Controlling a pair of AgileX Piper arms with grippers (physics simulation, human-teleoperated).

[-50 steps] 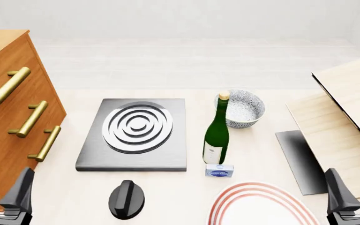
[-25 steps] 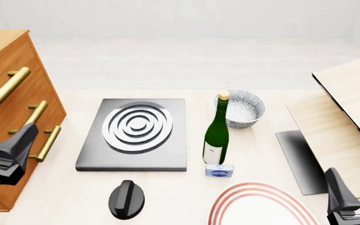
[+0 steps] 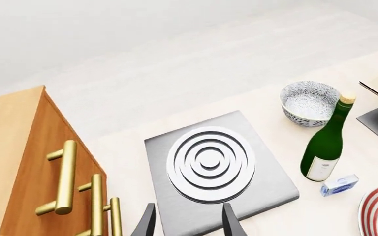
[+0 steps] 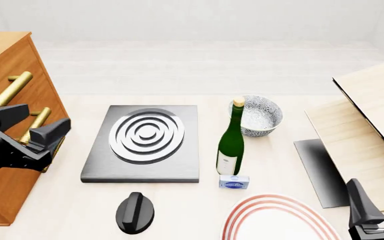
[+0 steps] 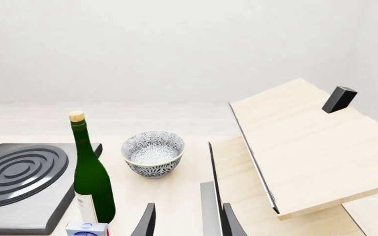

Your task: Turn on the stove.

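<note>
Since the earlier frames the left gripper (image 4: 35,125) has been raised and carried forward — now held open in the air left of the stove (image 4: 143,142), gripping nothing | knob (image 4: 135,212) seen untouched near the table's front edge, just before the plate | right gripper (image 4: 379,200) low at right — fingers parted, empty

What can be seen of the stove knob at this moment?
The stove knob is a round black dial with a raised ridge across its top, lying flat on the pale table. It sits apart from the grey burner plate, on the plate's near side. Nothing touches it; the left hand hovers well away.
</note>
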